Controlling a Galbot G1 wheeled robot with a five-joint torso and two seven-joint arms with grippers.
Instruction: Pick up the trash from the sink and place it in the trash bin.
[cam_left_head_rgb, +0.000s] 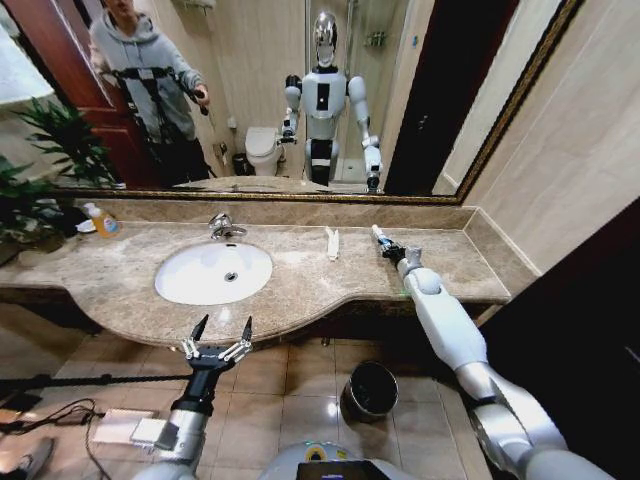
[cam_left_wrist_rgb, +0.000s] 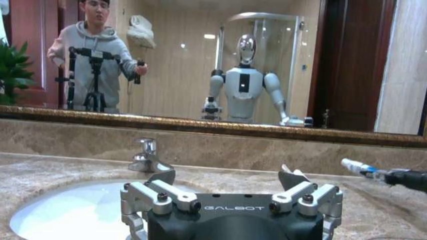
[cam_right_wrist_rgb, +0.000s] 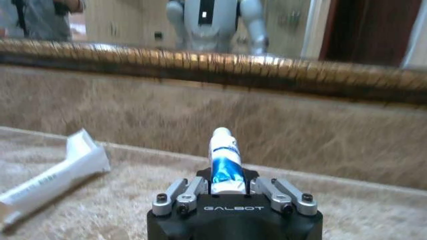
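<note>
Beige marble counter runs along a gold-framed mirror in a tiled bathroom, with the white oval sink set into it below a chrome faucet. An orange-yellow bottle stands at the counter's far left near a green plant.

The right gripper reaches out over the counter to the right of the sink, near the backsplash. Its fingers are closed around a small white tube with blue marks, which sticks out forward between them toward the wall; in the left wrist view the same tube shows projecting from the dark gripper tip above the marble.

Just beside it, toward the sink, a flat white elongated packet lies on the counter, apart from the held tube; the right wrist view shows it lying flat on the stone.

The left gripper hangs in front of the counter's edge, below the sink, with its two dark fingertips spread wide apart and nothing between them.

On the floor tiles, the small round black trash bin with its shiny rim stands below the counter, between the two arms
</note>
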